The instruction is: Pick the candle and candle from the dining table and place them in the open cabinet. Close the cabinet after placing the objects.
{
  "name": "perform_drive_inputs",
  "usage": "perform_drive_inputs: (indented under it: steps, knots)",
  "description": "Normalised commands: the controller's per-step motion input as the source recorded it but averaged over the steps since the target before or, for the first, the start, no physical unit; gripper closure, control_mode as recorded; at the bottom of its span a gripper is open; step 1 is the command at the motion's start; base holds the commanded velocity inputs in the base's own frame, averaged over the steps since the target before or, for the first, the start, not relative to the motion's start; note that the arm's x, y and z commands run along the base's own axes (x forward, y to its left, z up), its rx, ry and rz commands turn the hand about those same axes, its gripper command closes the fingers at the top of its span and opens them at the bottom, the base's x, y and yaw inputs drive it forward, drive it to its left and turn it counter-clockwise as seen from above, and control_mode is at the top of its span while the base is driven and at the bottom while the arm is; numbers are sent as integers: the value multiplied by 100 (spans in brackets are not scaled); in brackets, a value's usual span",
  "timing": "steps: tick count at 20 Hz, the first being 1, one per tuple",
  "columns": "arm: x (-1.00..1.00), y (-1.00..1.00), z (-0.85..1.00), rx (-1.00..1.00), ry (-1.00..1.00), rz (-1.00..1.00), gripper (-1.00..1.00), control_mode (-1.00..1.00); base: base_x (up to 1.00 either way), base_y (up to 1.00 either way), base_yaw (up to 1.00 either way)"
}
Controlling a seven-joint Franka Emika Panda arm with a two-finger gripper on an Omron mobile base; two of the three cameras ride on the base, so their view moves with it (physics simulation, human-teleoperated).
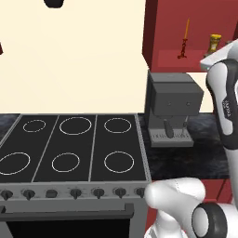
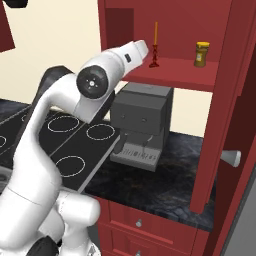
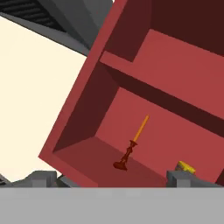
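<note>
The left base view is taken from behind the arm on its left, facing forward and down over the stove (image 1: pixel 69 148) and coffee machine (image 1: pixel 173 107). The right base view is taken from behind on the right, nearer the open cabinet (image 2: pixel 170 75). Stove, coffee machine and cabinet shelf are shared by both. The hand view is rolled and held close to the cabinet interior (image 3: pixel 148 109), looking in.
</note>
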Motion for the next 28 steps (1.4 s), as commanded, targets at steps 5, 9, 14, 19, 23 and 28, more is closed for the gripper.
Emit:
perform_drive_inputs:
  steps: [5, 9, 14, 19, 23, 28]
  knots:
    - [-43, 0, -12, -5, 0, 1, -100, -100, 0, 0, 0]
    - [-41, 0, -19, -1, 0, 1, -100, 100, -25, 0, 0]
    - [0, 0, 0, 0, 0, 0, -100, 100, -100, 0, 4]
    - [0, 0, 0, 0, 0, 0, -100, 100, -100, -7, 35]
    - [0, 0, 0, 0, 0, 0, -100, 100, -77, -21, 71]
    - [0, 0, 0, 0, 0, 0, -100, 100, -48, -19, 82]
